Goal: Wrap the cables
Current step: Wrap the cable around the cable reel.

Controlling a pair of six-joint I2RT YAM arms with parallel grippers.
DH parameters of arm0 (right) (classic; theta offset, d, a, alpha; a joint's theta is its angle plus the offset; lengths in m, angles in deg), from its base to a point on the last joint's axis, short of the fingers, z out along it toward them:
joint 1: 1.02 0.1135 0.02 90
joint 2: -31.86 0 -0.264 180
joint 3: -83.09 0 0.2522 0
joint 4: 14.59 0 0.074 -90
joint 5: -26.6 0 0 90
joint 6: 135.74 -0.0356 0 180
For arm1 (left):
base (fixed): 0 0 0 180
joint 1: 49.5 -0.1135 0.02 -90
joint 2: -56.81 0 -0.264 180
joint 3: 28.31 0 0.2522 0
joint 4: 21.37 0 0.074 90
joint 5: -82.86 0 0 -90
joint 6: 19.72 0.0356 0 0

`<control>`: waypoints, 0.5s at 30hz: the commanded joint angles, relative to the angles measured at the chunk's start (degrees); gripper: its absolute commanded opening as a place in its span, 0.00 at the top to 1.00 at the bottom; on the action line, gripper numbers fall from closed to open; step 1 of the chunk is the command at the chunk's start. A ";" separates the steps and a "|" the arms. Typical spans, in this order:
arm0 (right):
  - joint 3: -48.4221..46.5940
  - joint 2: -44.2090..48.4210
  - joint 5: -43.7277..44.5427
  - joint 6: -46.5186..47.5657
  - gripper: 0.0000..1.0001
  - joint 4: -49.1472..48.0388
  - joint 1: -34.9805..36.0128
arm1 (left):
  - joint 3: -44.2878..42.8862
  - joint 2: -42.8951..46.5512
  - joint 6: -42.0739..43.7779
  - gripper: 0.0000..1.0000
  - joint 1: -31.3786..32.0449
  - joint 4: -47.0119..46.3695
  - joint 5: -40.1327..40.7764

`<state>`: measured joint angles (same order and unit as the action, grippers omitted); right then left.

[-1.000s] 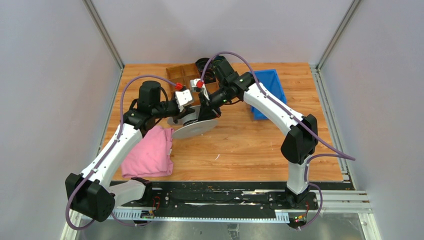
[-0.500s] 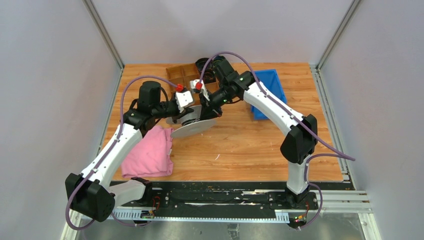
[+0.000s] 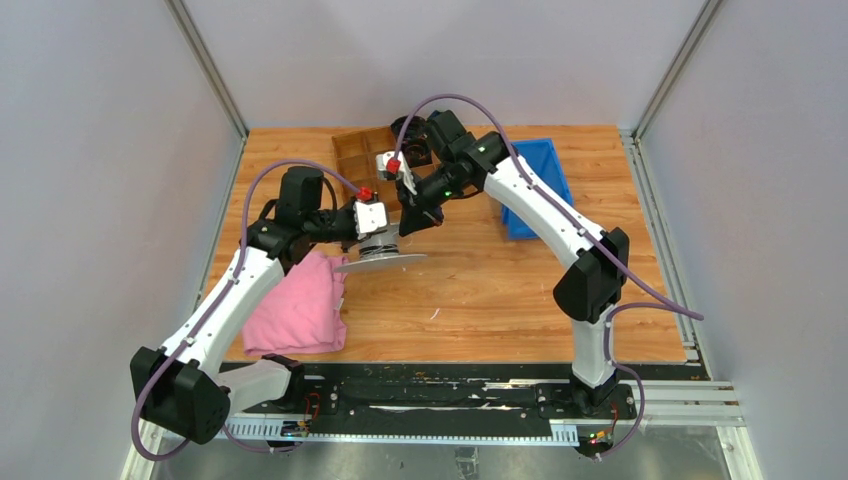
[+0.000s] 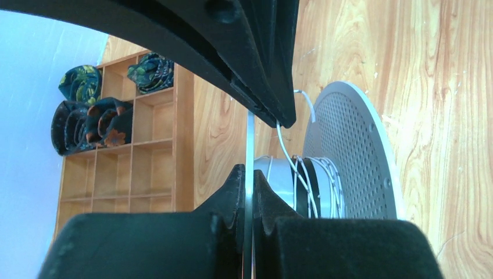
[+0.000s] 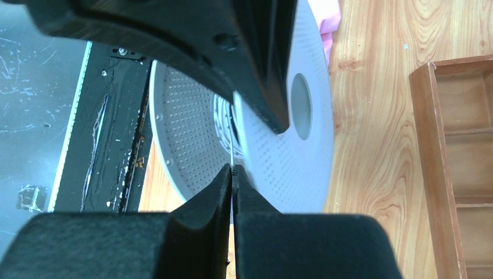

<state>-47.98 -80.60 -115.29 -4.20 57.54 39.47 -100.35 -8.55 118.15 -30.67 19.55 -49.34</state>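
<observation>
A grey reel (image 3: 380, 260) with two perforated flanges (image 4: 354, 157) hangs above the table centre, seen edge-on from above. Thin white cable (image 4: 302, 186) is wound in several turns round its hub. My left gripper (image 4: 249, 180) is shut on the thin rim of the nearer flange and holds the reel up. In the top view the left gripper (image 3: 378, 240) sits just above the reel. One cable strand (image 5: 232, 152) runs from the hub into my right gripper (image 5: 233, 170), which is shut on it. The right gripper (image 3: 412, 215) is just right of the reel.
A pink cloth (image 3: 300, 305) lies under the left arm. A blue bin (image 3: 535, 185) stands at the back right. A wooden compartment tray (image 3: 360, 150) at the back holds dark coiled bundles (image 4: 93, 116). The black base rail (image 3: 430, 395) runs along the near edge.
The reel has tipped from showing its lower face to lying edge-on. The left wrist has turned with it. The right gripper has moved slightly toward the back.
</observation>
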 commanded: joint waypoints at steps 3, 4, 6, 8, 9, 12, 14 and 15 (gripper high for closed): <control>-3.48 -2.61 0.44 -6.15 0.99 1.64 -0.19 | -1.46 1.36 6.33 1.00 -0.25 0.81 -5.21; -3.22 -2.40 0.32 -6.76 0.99 1.73 -0.21 | -1.74 1.37 7.35 1.00 -0.28 1.46 -5.19; -3.13 -2.27 0.38 -8.47 0.99 2.01 -0.22 | -2.19 1.29 8.79 1.00 -0.28 2.33 -5.18; -4.05 -2.65 0.46 -10.03 0.99 3.34 -0.22 | -2.72 0.96 10.09 1.00 -0.33 3.14 -5.11; -4.45 -2.81 0.40 -10.73 0.99 4.08 -0.18 | -2.92 0.84 10.45 1.00 -0.28 3.13 -5.06; -3.62 -2.62 -0.05 -13.06 0.99 4.48 -0.17 | -3.23 0.60 10.83 1.00 -0.28 2.89 -5.28; -2.52 -2.38 -0.37 -14.63 0.99 4.49 -0.18 | -3.36 0.42 10.93 1.00 -0.28 2.40 -5.27; -1.89 -2.21 -0.43 -15.18 0.99 4.42 -0.23 | -3.48 0.32 11.20 1.00 -0.28 2.31 -5.15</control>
<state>-50.13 -82.83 -115.29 -14.95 60.38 39.47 -101.08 -8.55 127.00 -31.00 23.68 -51.85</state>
